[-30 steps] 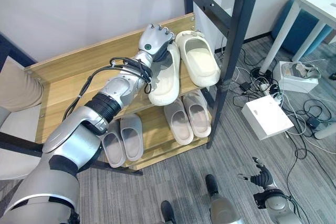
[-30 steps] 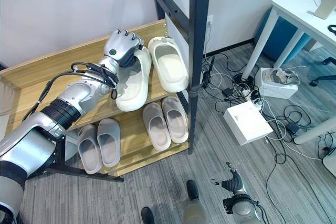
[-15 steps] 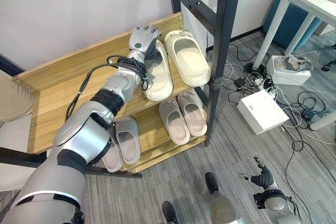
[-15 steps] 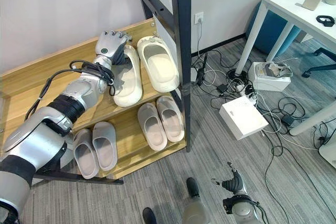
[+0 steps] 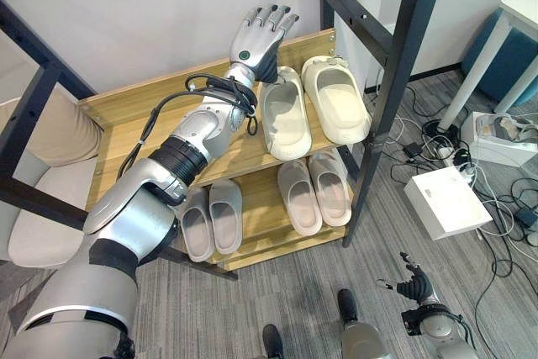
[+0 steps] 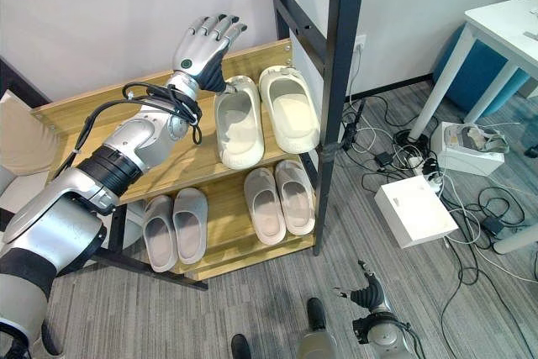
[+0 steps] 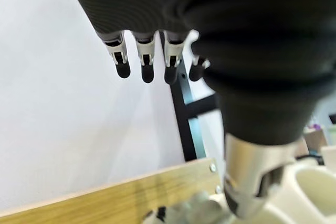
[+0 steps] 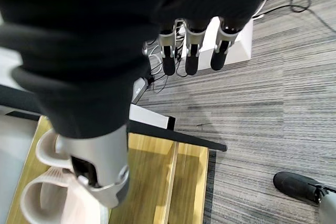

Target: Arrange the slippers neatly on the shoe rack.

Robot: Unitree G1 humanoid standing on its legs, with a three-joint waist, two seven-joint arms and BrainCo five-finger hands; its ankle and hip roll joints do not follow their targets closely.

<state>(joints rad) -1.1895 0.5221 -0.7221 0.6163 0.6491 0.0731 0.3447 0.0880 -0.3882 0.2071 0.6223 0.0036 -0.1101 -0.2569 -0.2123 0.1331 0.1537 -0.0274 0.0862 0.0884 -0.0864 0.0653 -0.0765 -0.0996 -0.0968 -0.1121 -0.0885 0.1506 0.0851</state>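
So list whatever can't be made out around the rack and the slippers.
- Rack: its left end is cut off by a dark post and cushion in the eye views.
- Left hand: its palm side faces away in the eye views.
- Grey slippers: the top shelf hides their toes.
- Cream slippers: the thumb and frame edge leave only parts in the left wrist view.

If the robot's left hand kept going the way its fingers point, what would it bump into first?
Probably the pale wall behind the shoe rack. The left hand is open above the rack's back edge, fingers pointing up and away over the cream slippers. Nothing shows between them and the wall, though depth is hard to judge.
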